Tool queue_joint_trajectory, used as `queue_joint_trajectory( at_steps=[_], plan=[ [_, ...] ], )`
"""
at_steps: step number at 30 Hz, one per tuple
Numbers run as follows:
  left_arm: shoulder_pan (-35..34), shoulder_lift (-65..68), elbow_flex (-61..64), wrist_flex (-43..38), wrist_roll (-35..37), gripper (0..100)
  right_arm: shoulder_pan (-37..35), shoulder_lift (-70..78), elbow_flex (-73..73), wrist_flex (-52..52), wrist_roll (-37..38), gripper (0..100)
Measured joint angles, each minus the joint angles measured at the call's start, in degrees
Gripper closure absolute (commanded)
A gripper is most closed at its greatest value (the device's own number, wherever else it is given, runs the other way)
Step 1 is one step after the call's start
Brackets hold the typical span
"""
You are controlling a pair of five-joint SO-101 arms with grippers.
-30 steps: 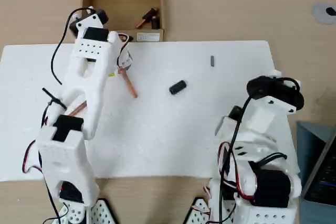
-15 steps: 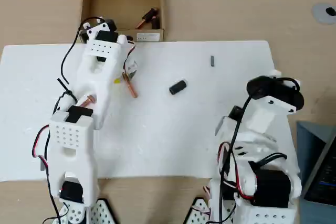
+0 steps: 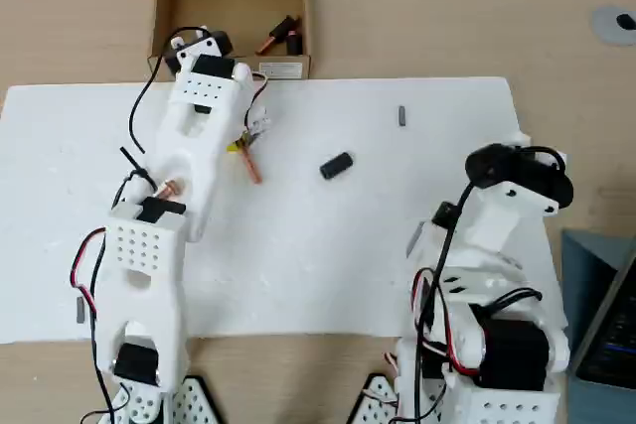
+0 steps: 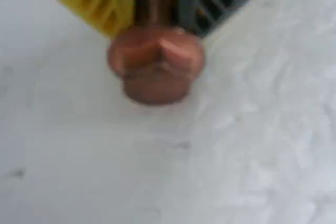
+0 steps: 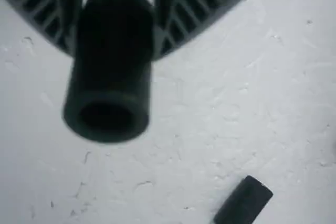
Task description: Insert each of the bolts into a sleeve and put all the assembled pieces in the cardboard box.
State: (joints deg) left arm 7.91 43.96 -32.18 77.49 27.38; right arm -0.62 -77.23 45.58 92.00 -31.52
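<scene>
My left gripper (image 3: 245, 142) is shut on a copper bolt (image 3: 250, 164) over the white mat, just in front of the cardboard box (image 3: 167, 7). In the left wrist view the bolt's head (image 4: 156, 61) sticks out from between the yellow and grey fingers (image 4: 89, 1). My right gripper (image 5: 116, 14) is shut on a black sleeve (image 5: 107, 72), its open bore facing the camera. A second black sleeve (image 3: 337, 165) lies loose mid-mat, also seen as the sleeve (image 5: 243, 200) in the right wrist view. Two assembled pieces lie in the box.
Another copper bolt (image 3: 165, 188) peeks out beside the left arm. A small grey piece (image 3: 401, 115) lies at the mat's far side. The right arm (image 3: 507, 206) stands over the mat's right edge. A laptop (image 3: 608, 325) is at the far right.
The left arm has swung to the right with the bolt in its gripper. The right arm has kept still.
</scene>
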Motion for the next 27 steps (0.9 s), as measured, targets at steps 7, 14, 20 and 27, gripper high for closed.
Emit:
queue_joint_trajectory(
  at_steps=[7, 14, 20, 27],
  plan=[
    [0.7, -0.7, -5.3, 10.9, -0.3, 100, 0.0, -0.2, -0.4, 0.0, 3.7, 98.9],
    [2.7, -8.7, -12.8, 19.3, -0.4, 100, 0.0, -0.2, -2.2, -2.8, 10.1, 98.9],
    [3.4, -18.1, -13.5, 22.2, -2.1, 100, 0.0, -0.2, -2.2, -3.0, 15.1, 98.9],
    [4.0, -34.2, -2.5, 22.4, -8.3, 100, 0.0, -2.9, -2.2, -3.0, 21.5, 98.9]
  ],
)
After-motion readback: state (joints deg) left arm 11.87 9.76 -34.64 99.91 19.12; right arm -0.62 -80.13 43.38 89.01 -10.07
